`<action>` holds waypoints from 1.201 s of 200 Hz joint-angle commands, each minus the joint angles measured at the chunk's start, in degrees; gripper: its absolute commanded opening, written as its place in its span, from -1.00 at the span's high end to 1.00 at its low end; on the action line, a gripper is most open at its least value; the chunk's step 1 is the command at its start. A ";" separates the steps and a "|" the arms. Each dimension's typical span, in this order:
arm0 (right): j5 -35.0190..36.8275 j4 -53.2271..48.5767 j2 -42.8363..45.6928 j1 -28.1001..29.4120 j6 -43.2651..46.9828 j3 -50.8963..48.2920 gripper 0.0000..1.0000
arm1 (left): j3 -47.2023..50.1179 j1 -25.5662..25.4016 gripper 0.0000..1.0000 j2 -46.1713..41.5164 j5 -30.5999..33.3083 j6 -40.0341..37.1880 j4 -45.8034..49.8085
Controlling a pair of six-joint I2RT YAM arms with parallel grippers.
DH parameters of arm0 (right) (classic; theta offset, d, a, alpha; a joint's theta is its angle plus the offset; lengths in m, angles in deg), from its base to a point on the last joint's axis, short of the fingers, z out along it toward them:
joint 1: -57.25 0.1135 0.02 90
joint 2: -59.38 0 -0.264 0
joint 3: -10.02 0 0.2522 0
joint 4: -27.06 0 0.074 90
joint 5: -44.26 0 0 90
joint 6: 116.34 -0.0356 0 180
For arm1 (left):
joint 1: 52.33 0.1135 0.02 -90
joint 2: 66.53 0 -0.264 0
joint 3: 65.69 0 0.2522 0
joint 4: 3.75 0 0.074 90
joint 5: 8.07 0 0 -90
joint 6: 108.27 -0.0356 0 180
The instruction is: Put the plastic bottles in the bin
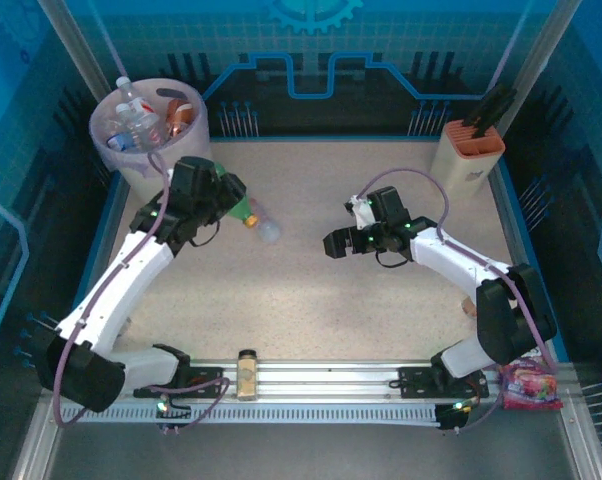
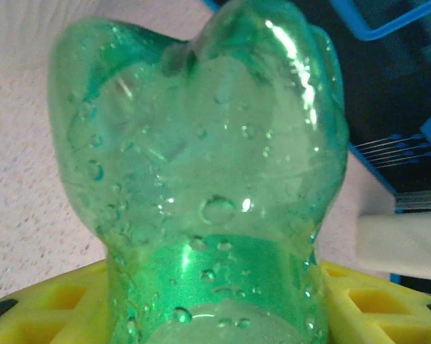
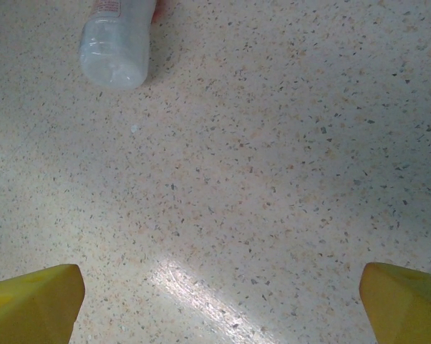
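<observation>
Holding the green bottle (image 2: pixel 201 179), the left gripper (image 1: pixel 233 205) sits just beside the bin (image 1: pixel 99 140), on the side of the bin that faces the table middle. In the left wrist view the yellow fingers (image 2: pixel 58 308) press on both sides of the bottle, so this claw is grasping it. A clear bottle (image 1: pixel 265 228) lies on the table (image 1: pixel 381 310) a little further from the bin; I cannot tell whether it is touching the green one or how far apart in height the two are. Several bottles (image 1: pixel 141 120) are inside the bin already, on its pale bag. The right gripper (image 1: pixel 331 243) is well apart from the bin, beyond the clear bottle, and its fingers (image 3: pixel 36 301) stand wide and released over the bare table.
</observation>
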 commanded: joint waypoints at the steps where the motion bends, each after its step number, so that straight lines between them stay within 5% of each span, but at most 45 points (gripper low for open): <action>1: -0.64 -0.03 -1.08 -0.85 0.82 0.81 -0.99 | -8.53 -0.15 0.00 -0.22 2.22 -8.26 2.15; 42: -1.02 0.65 0.44 -0.80 0.10 -0.69 -1.00 | -30.65 7.65 0.00 10.29 -0.71 -17.98 7.61; 133: 0.02 3.57 6.44 -0.86 -1.83 -8.12 -0.99 | -60.09 25.59 0.15 36.43 -4.53 -19.11 10.58; 216: -0.22 6.75 9.77 -0.94 -4.08 -13.58 -0.99 | -79.35 28.02 0.19 53.41 3.92 -32.01 19.61; 240: -0.36 7.00 9.50 -0.95 -4.29 -13.92 -0.99 | -78.61 28.01 0.01 54.37 2.03 -33.31 19.58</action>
